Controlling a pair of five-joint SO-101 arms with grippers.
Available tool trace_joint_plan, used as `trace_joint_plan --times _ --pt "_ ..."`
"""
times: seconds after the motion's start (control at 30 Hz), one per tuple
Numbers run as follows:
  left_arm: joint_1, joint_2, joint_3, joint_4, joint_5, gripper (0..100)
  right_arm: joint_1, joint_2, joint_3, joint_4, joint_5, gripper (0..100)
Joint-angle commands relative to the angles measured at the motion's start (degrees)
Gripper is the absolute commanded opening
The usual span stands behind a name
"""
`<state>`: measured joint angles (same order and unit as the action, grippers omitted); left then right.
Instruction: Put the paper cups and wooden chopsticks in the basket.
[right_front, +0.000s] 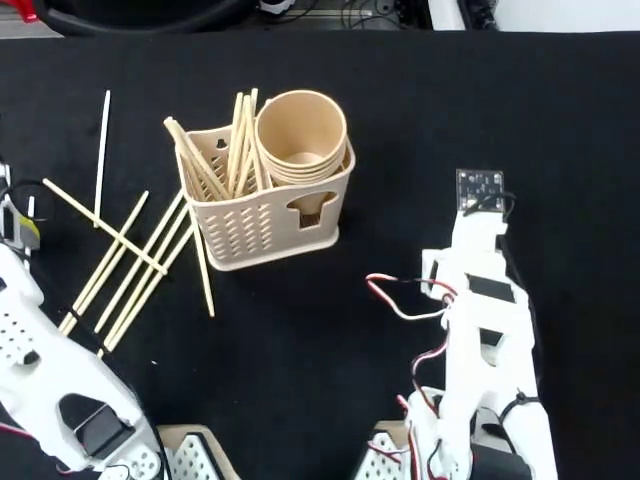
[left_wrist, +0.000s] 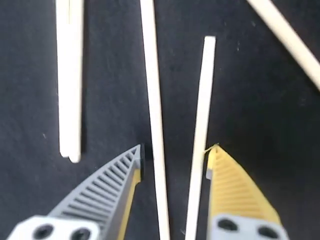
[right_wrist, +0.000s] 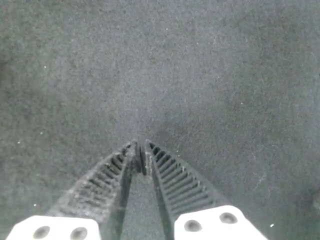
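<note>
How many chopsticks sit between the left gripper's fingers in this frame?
2. One chopstick runs beside the grey finger; the other lies against the yellow finger of the open left gripper. None looks hidden there.

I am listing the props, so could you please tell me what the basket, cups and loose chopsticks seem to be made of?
The basket looks like moulded plastic, matte beige, with even slots and a cut-out handle. The cups are probably paper: tan, matte, thin nested rims. The chopsticks look like pale bare wood, thin and square-ended.
</note>
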<state>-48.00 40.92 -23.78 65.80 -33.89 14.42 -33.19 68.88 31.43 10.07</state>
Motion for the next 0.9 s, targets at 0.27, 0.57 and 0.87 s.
trace_joint_plan --times 0.27,0.57,0.87 --pt "-0.13 6.15 -4.62 0.0 -2.55 9 -0.18 -0.13 -0.13 -0.62 0.62 2.1" --pt "-0.4 6.07 -5.14 4.04 -3.52 8 -0.18 -0.13 -0.13 -0.62 0.62 2.1" --pt "0.22 5.98 -6.73 8.88 -5.63 3 -0.18 -0.13 -0.13 -0.62 0.62 2.1"
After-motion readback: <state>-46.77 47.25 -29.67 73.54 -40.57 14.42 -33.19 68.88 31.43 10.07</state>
